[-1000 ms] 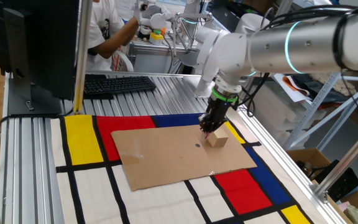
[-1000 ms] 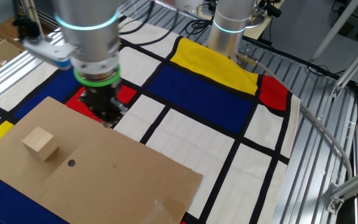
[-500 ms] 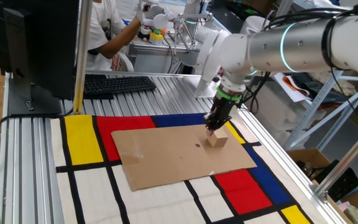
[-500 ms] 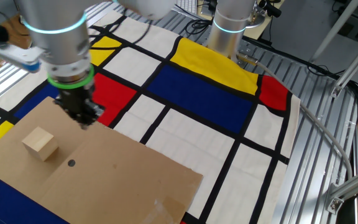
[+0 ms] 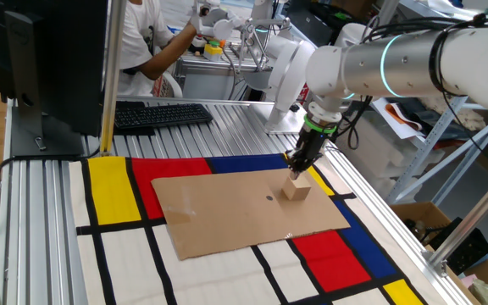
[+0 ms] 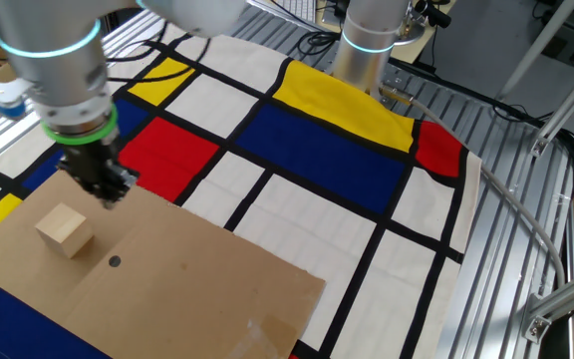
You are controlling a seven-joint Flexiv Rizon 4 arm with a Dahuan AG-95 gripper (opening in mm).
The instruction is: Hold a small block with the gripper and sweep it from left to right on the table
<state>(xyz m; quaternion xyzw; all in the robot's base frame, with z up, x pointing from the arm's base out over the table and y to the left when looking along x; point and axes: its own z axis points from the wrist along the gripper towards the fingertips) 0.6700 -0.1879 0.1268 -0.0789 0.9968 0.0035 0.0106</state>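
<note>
Since the frame a second earlier, the gripper (image 6: 108, 189) has travelled across the cardboard sheet (image 6: 157, 289) toward the small block (image 6: 65, 230), leaving the red panel it stood over in the other fixed view and arriving beside the block. The block and the sheet have not shifted.

Jaws: together, with nothing between them. They point straight down and stand well above the sheet. In one fixed view the gripper (image 5: 297, 161) appears just above and behind the small block (image 5: 295, 188), its tip close to the block's top edge; there is no contact. In the other fixed view the tip is just beside the block, with a narrow strip of cardboard showing between them.

Above the tip sits a green ring (image 6: 81, 131), then the silver arm (image 5: 396, 66) with a lit cyan band.

Small block: resting flat on the cardboard sheet (image 5: 244, 212), near that sheet's far right corner in one fixed view. A small dark spot (image 6: 115, 261) marks the cardboard just beside it.

The sheet lies on the coloured mat (image 5: 113, 191), which covers the slatted desk (image 5: 41, 237). A keyboard (image 5: 159, 114) lies at the far edge of the desk. A person (image 5: 146, 42) is behind it.
</note>
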